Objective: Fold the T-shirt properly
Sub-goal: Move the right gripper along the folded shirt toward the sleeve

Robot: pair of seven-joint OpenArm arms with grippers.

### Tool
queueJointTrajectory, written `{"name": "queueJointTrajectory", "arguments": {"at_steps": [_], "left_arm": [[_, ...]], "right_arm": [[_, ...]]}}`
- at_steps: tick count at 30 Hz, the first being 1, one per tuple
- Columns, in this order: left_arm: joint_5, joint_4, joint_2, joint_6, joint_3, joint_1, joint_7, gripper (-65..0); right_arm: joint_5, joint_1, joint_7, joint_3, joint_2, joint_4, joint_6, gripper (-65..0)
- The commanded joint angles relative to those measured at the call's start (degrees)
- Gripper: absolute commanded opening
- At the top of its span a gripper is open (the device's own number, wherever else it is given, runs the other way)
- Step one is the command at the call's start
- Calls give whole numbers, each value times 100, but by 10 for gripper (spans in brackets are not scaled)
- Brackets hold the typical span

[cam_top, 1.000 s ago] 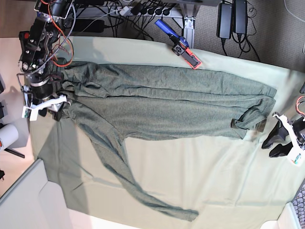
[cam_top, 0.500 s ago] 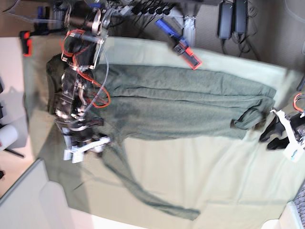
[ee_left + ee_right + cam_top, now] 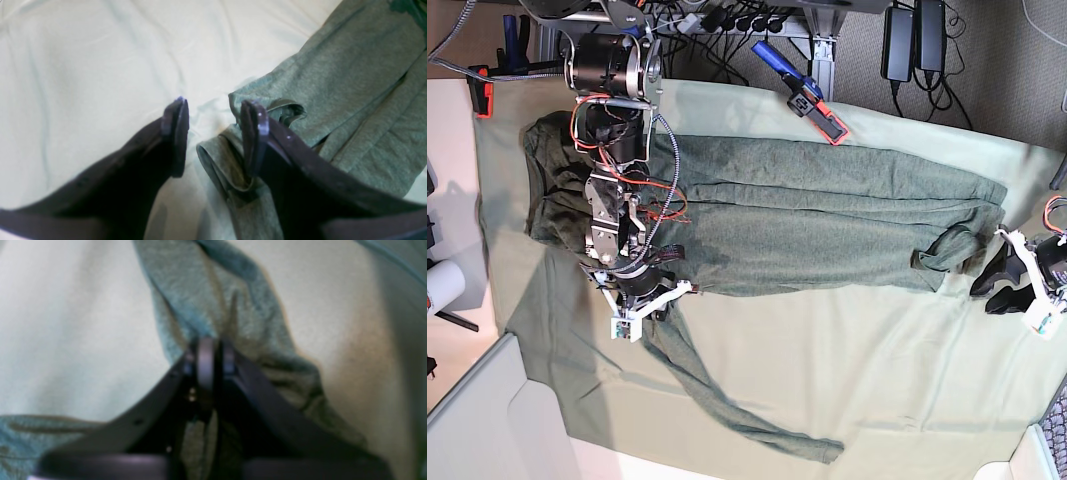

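- Right gripper (image 3: 206,353) has its jaws pressed together on a fold of the T-shirt (image 3: 827,215), pinching the long sleeve where it leaves the shirt's body.
- Left gripper (image 3: 213,133) hangs with its jaws apart and nothing between them; one finger stands over the pale table cloth (image 3: 83,66), the other over a rolled edge of the T-shirt.
- T-shirt lies spread across the middle of the desk (image 3: 447,110), its body stretched along the cloth's length, wrinkled.
- One sleeve runs away from the shirt's body toward the cloth's near edge and ends just short of it.
- At the shirt's end near the left gripper, the fabric edge is curled up into a small loop.
- Beyond the sleeve, on the side toward the left gripper, a wide bare stretch of cloth lies open.
- An orange and blue tool (image 3: 812,100) sits on the cloth just past the shirt's far edge, apart from the fabric.
- Cables (image 3: 717,20) crowd the floor beyond that far edge.
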Motion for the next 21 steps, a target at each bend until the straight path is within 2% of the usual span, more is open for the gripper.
{"name": "queueJointTrajectory", "arguments": {"at_steps": [1,6,13,18,21], "left_arm": [[-103,83,-109,-32,-59,-94,-107,-362],[-101,83,-109,-32,-59,-92,-107,-362],[-101,83,-109,-32,-59,-94,-107,-362],[-101,83,-109,-32,-59,-94,-107,-362],[-103,83,-109,-32,-59,-94,-107,-362]], "right_arm": [[-15,127,2,4,42,111,-39,-650],[24,-55,-592,4,44,881,-17,-650],[470,-1355,-1246,4,223,3344,-17,-650],[564,-2288,-1333,9,398,4465,-17,-650],[564,-2809,-1331,46,396,4948,-17,-650]]}}
